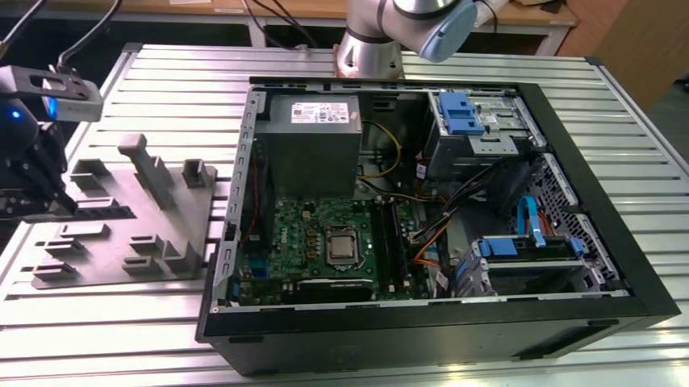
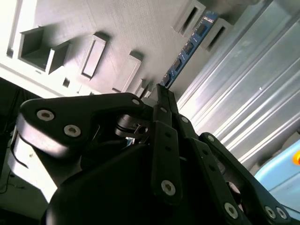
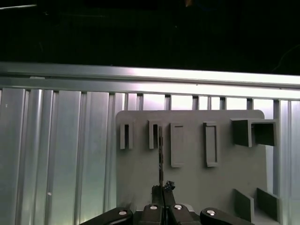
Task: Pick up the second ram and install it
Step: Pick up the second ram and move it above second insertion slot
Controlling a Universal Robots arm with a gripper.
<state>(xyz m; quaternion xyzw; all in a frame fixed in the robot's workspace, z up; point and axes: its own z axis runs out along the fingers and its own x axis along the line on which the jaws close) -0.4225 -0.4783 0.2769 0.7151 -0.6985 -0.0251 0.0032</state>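
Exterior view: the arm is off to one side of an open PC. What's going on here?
The arm's hand is over the grey parts tray, on the exterior view's left of the open computer case, not inside it. In both wrist views the hand is closed on the second ram, a thin stick held above the tray's slots. The stick is lifted out of the tray but has not been carried over to the green motherboard.

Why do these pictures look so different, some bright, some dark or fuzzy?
Second wrist view: the gripper is near, dark and soft, the table glares. First wrist view: a bright streak on the table's edge, black beyond. Exterior view: even light, blue glow at the exterior view's left.
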